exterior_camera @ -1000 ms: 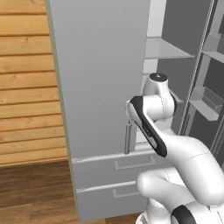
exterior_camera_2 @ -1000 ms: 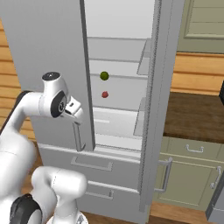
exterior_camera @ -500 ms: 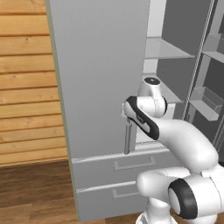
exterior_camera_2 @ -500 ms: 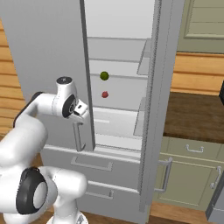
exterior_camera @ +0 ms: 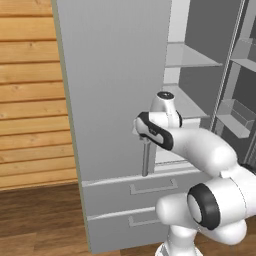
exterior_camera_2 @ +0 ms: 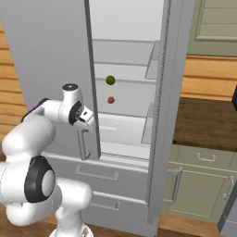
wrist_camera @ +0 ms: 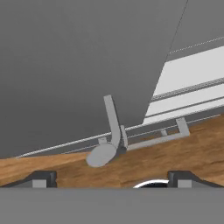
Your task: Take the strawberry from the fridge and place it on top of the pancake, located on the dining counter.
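Open gripper (exterior_camera_2: 89,121) at fridge (exterior_camera_2: 55,69) door edge, strawberry (exterior_camera_2: 111,100) inside

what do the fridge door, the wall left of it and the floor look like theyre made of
Fridge door: looks like matte light-grey painted metal, smooth and flat with no grain, though the render leaves it open. Wall: pale wood planks, with horizontal seams and grain. Floor: darker brown wood, likely boards, with faint streaky grain.
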